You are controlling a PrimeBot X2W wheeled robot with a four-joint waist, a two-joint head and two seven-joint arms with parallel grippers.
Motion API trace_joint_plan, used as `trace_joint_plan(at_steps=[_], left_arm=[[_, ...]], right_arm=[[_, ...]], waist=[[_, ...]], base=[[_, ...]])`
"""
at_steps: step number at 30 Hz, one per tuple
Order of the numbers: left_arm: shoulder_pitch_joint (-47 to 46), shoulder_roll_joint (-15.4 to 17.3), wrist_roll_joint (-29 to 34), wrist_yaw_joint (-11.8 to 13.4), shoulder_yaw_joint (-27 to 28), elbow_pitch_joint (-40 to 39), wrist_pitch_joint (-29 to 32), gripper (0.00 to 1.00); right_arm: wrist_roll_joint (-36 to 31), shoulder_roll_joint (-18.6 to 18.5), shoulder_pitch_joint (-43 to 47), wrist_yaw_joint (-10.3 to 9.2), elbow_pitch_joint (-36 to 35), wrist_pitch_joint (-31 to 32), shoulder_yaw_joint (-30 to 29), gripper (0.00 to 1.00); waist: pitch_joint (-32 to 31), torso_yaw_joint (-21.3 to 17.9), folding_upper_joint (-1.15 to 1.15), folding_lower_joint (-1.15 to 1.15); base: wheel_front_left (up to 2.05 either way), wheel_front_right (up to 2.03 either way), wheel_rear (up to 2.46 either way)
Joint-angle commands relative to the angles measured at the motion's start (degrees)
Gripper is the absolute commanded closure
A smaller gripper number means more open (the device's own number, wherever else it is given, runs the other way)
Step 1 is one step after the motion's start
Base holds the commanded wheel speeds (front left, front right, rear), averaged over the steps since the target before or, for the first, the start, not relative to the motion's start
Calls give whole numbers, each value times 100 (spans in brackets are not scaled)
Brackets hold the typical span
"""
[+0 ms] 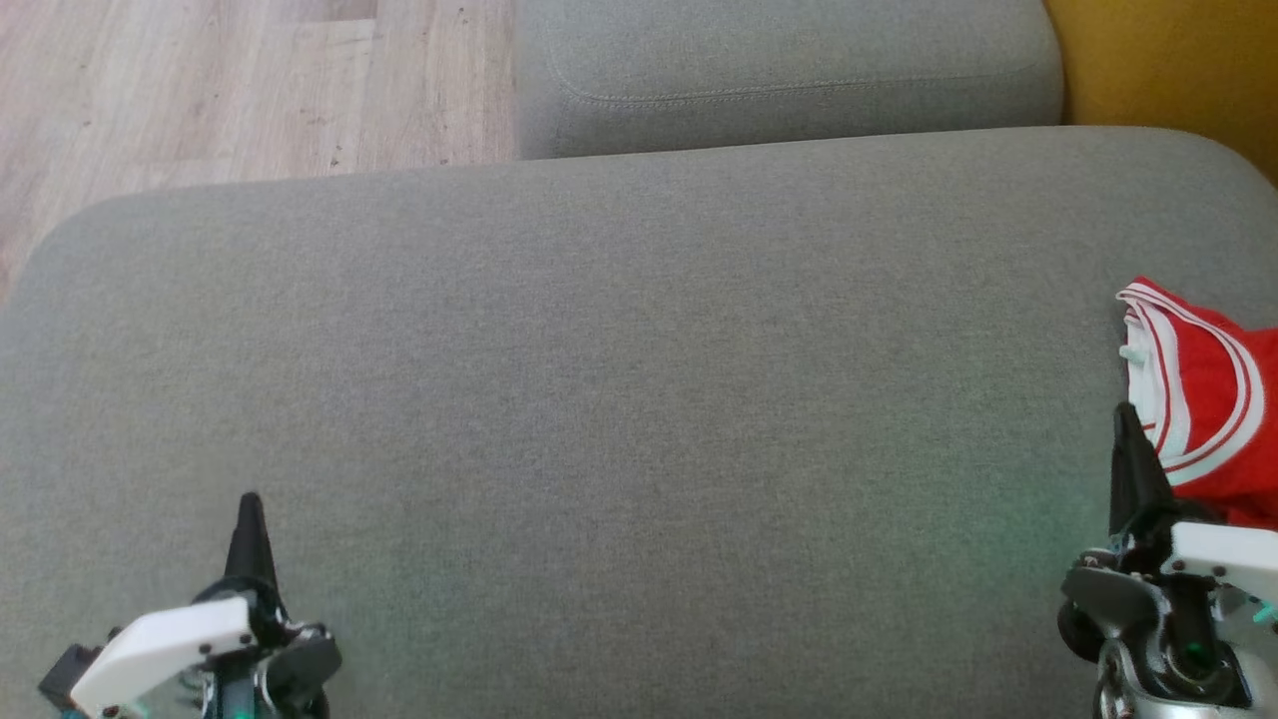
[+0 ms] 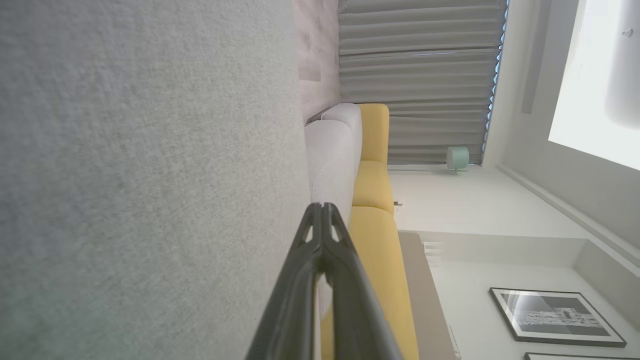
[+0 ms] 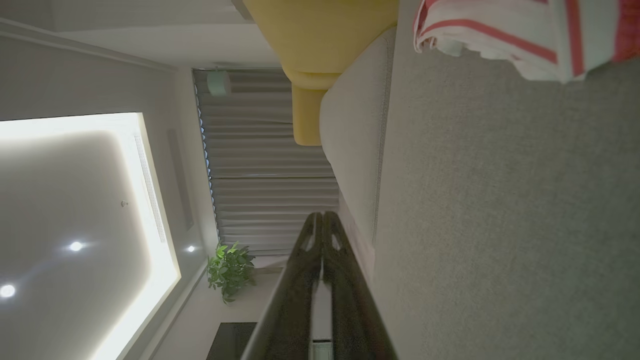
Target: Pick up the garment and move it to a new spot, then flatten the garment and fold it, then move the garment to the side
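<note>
One bunched red-and-white garment (image 1: 1213, 394) on woven grey cushion (image 1: 599, 399).

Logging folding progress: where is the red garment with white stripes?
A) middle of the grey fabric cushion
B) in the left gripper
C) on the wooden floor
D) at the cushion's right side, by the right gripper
D: the red striped garment lies on the right of the grey fabric cushion, beside the right gripper.

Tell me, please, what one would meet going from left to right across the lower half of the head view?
Left gripper → grey cushion → red and white garment. The right gripper overlaps the garment, so its place is unclear.
</note>
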Motion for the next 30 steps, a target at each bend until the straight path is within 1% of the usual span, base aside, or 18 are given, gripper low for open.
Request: trace_joint_plan(at_steps=[1, 30], left_arm=[[-318, 41, -126, -74, 246, -236, 43, 100], [-317, 41, -126, -74, 246, -237, 43, 100]], right_arm=[[156, -25, -124, -4, -286, 51, 94, 100], [157, -25, -124, -4, -286, 51, 94, 100]], waist=[[0, 1, 0, 0], [0, 1, 0, 0]], base=[[0, 0, 0], [0, 0, 0]])
